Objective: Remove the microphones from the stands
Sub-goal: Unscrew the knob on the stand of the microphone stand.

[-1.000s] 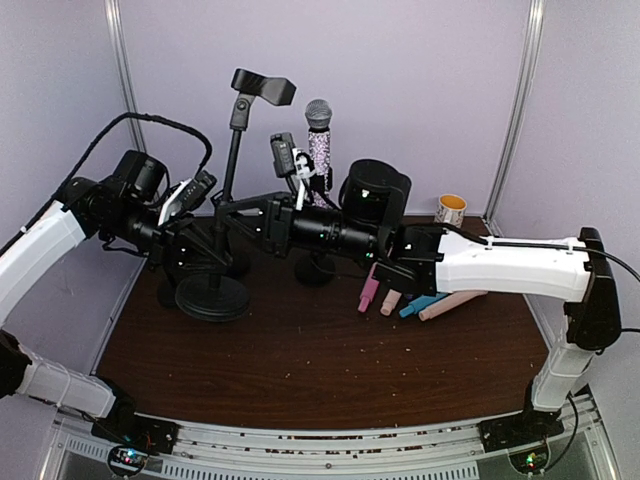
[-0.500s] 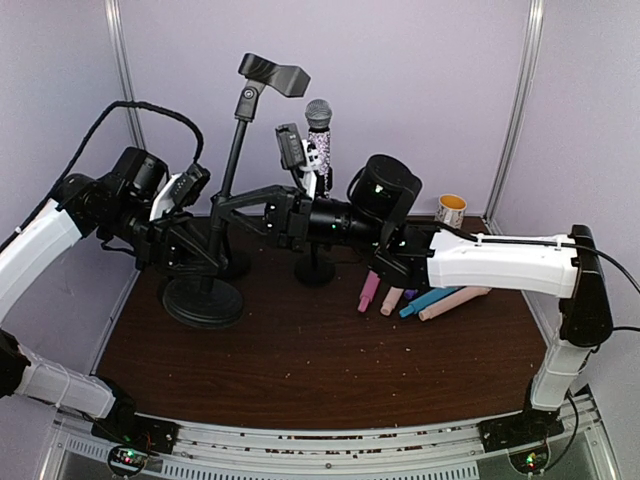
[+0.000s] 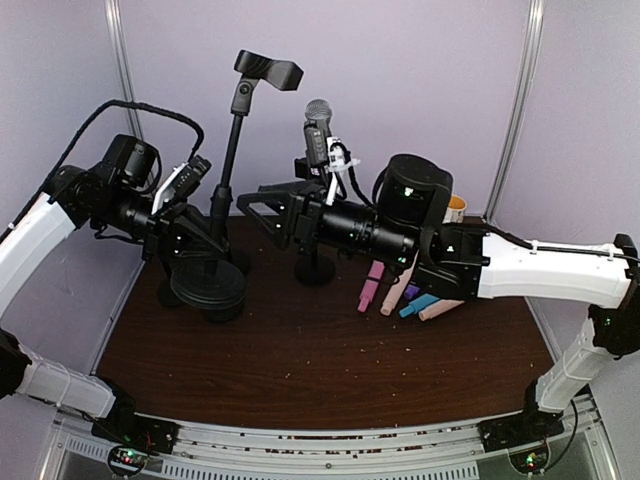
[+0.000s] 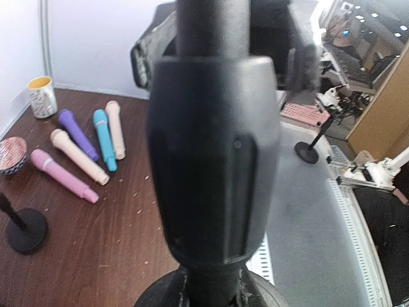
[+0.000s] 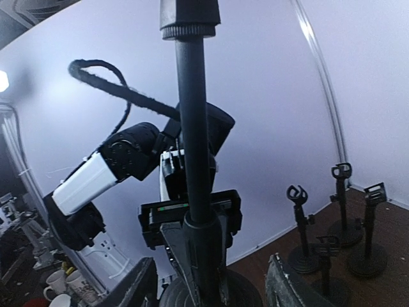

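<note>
- Mic (image 3: 318, 110) upright in back stand (image 3: 315, 268), behind my R arm (image 3: 540, 268).
- Prob. rigid, light; take body below head.
- L pincer (image 3: 198, 222) pinches tall stand (image 3: 230, 150) pole; R pincer (image 5: 214, 268) spread beside it, no contact.

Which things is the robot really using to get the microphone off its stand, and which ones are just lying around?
For the job:
- tall stand
- left gripper, shut on its pole
- right gripper, open beside the pole
- silver-headed microphone, upright behind

Just lying about:
- coloured microphones on the table
- cup
- small stands
</note>
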Controlling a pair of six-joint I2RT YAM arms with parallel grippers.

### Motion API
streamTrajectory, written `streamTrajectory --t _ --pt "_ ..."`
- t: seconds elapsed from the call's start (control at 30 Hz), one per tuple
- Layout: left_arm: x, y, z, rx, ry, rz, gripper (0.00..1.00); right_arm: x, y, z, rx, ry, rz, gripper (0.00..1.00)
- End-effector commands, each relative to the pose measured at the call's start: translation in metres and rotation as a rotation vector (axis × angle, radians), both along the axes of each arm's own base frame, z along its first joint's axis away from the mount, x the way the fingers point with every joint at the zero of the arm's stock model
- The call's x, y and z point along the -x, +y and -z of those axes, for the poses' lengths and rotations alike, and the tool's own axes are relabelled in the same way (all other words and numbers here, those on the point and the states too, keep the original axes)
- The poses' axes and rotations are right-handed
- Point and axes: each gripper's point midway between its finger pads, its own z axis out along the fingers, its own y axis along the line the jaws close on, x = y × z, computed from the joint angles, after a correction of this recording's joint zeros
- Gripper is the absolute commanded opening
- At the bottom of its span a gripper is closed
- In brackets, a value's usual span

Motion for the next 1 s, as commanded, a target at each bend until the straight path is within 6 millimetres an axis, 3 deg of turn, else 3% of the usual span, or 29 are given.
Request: streamTrajectory --t 0.0,0.27,0.73,0.83,0.9,0.97 --pt "-0.022 -0.001 -0.006 -0.003 -0.141 -0.061 0.00 -0.029 0.003 0.018 0.131 0.036 0.220 0.58" --pt "-0.033 -0.001 -0.002 -0.033 -0.168 -0.105 0.00 -0.027 0.023 0.018 0.161 0.054 0.237 0.54" --pt "-0.032 0.000 0.001 -0.038 -0.174 -0.104 0.00 -0.036 0.050 0.021 0.162 0.116 0.201 0.31" --pt "-0.030 0.001 0.000 -0.041 -0.183 -0.101 0.00 -0.036 0.053 0.021 0.138 0.133 0.160 0.18" --pt "-0.028 0.002 -0.001 -0.039 -0.184 -0.096 0.00 -0.034 0.053 0.020 0.119 0.133 0.130 0.00" --pt "-0.027 0.002 -0.002 -0.036 -0.183 -0.089 0.00 -0.033 0.052 0.019 0.111 0.137 0.103 0.00"
